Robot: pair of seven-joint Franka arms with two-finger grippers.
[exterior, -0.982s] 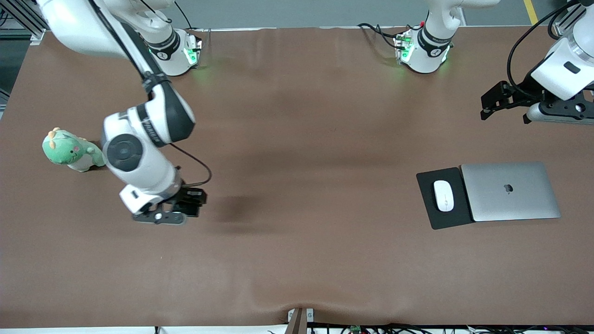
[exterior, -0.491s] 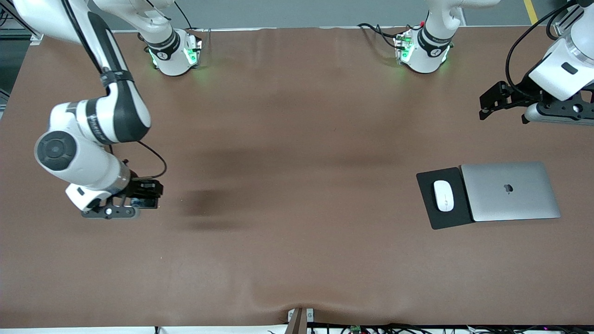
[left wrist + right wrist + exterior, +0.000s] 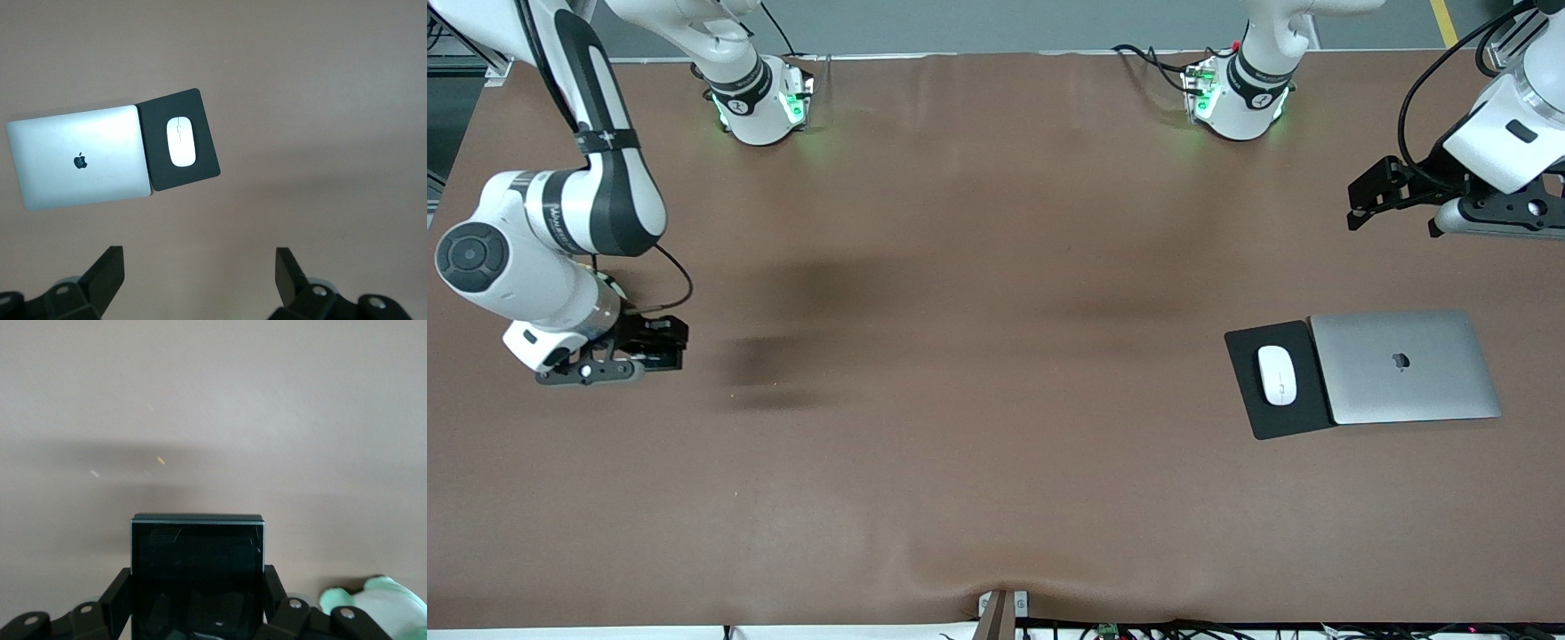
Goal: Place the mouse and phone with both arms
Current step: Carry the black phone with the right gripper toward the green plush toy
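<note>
While my right hand (image 3: 660,342) hung over bare table (image 3: 996,498) at the right arm's end, it pinched the phone (image 3: 197,577), a glossy black slab. My left hand (image 3: 200,283) waited spread, high over the left arm's end. Below it the white mouse (image 3: 1277,374) lay on the black mouse pad (image 3: 1249,404), beside the apple-marked laptop (image 3: 1405,366).

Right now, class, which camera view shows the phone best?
The right wrist view: the phone fills its lower middle, clamped in the right hand. The front view shows only a dark sliver at that hand. The left wrist view misses it.
</note>
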